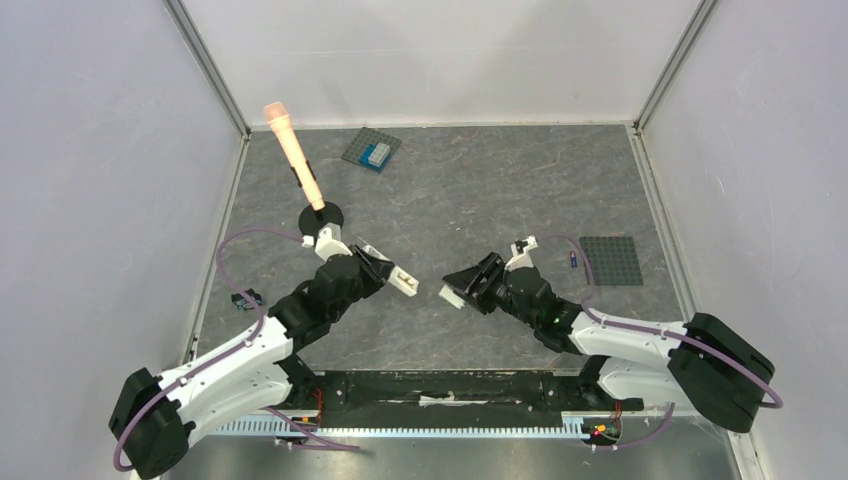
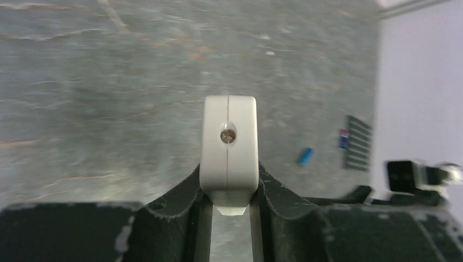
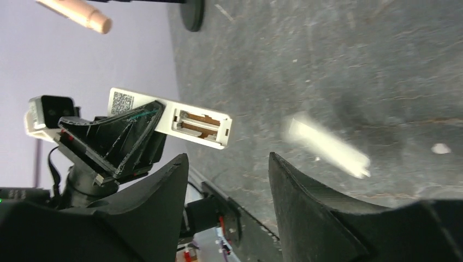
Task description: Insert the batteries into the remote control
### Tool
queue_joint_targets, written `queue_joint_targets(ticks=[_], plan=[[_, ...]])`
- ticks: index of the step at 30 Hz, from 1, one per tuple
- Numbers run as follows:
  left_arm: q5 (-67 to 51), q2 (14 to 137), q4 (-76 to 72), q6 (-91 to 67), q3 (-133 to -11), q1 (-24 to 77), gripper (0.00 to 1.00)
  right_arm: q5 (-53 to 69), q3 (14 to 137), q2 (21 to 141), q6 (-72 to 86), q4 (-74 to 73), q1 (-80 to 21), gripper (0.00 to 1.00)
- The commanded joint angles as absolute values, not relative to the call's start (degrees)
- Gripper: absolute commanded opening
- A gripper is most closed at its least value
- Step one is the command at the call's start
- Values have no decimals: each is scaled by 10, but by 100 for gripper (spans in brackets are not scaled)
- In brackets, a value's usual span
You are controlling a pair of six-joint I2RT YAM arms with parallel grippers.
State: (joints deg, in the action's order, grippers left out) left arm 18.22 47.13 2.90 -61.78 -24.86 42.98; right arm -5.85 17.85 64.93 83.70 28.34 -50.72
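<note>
Your left tool [image 1: 388, 272] clamped on remote control [image 2: 228, 147], held above worktop [image 1: 480, 200], open battery bay facing right tool [image 3: 226, 164]. Right tool jaws apart, gripping nothing; blurred white strip [image 3: 327, 146] just beyond. Farther right, blue battery [image 2: 305, 156] lies on worktop near dark studded plate [image 1: 610, 260].

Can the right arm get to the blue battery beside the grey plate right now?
Probably yes: the right gripper is open and empty, and the battery lies uncovered beside the grey plate, near that arm's wrist.
</note>
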Motion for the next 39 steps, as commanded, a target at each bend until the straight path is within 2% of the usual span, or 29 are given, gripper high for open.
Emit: queue_joint_targets(ticks=[1,4,8,13,17,28,32,39], plan=[[300,486,149,-597,-289,429,2,-76,221,674,788,240,-498,61],[289,485,150,-586,-291,429,2,-107,253,678,744,155,-496,65],[230,473,104,-517,-292,429,2,-150,300,665,656,28,-475,65],[88,447,75,-368,-304,429,2,-194,338,641,559,-137,-418,66],[-76,408,38,-264,-303,429,2,-236,341,635,546,-218,-376,67],[-355,418,-33,-182,-343,429,2,-254,388,725,533,-231,-357,66],[-386,430,-30,-181,-350,429,2,-263,389,749,561,-230,-355,61],[-361,428,-37,-190,-342,429,2,-261,397,787,579,-216,-353,55]])
